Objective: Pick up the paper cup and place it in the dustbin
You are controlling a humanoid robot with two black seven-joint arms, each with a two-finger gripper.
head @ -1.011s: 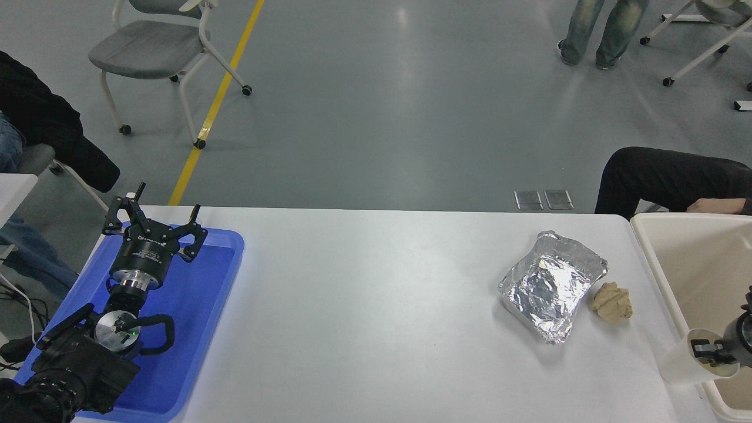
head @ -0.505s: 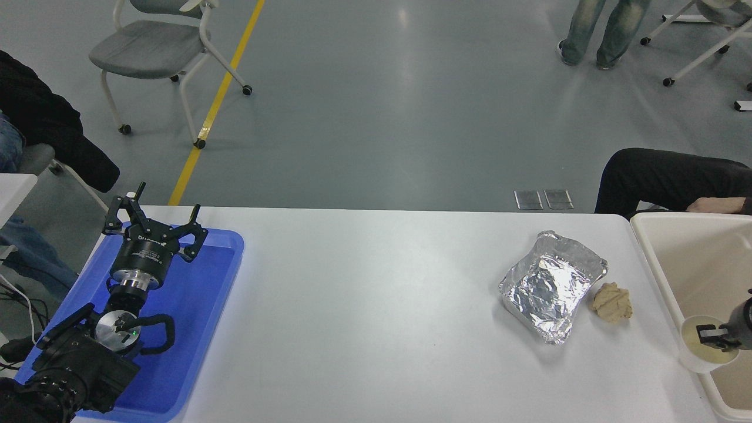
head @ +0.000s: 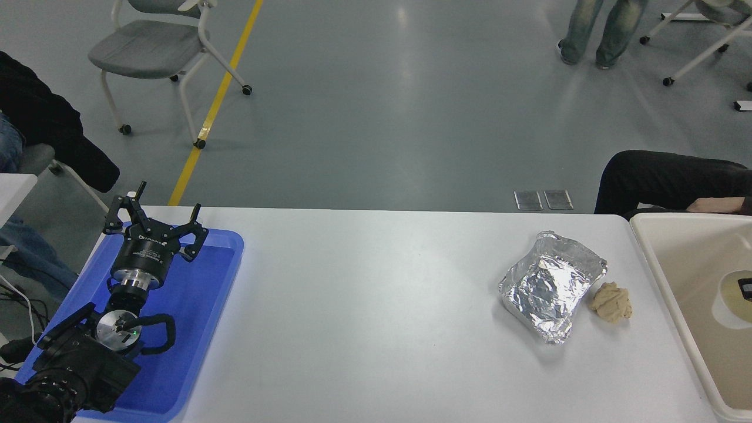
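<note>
You are looking down over a white desk point(head: 376, 329) from the robot's side. At the far right edge of the view, the paper cup point(head: 731, 298) sits inside the outline of the dustbin point(head: 664, 282), a large cream-beige bin standing against the desk's right end. The cup's open mouth faces up towards you, showing its cream inside. Whether it hangs above the bin's floor or rests on it cannot be told.

Only a small dark tip of your right hand point(head: 746, 289) shows, at the picture's right edge, reaching into the cup's mouth at its rim. So little of it is in view that you cannot tell whether it is gripping the cup or has let go.

Your left hand point(head: 154, 225) is parked at the near left, above a flat blue tray point(head: 205, 329), with its fingers spread apart and holding nothing.

On the right part of the desk, well apart from the tray, lies a crumpled silver foil container point(head: 552, 285). Just to its right, nearly touching it, is a small tan lump point(head: 611, 302), between the foil and the bin.

Beyond the desk's far right corner, a person's dark sleeve point(head: 664, 179) and a hand point(head: 718, 205) show just behind the bin's far rim.
</note>
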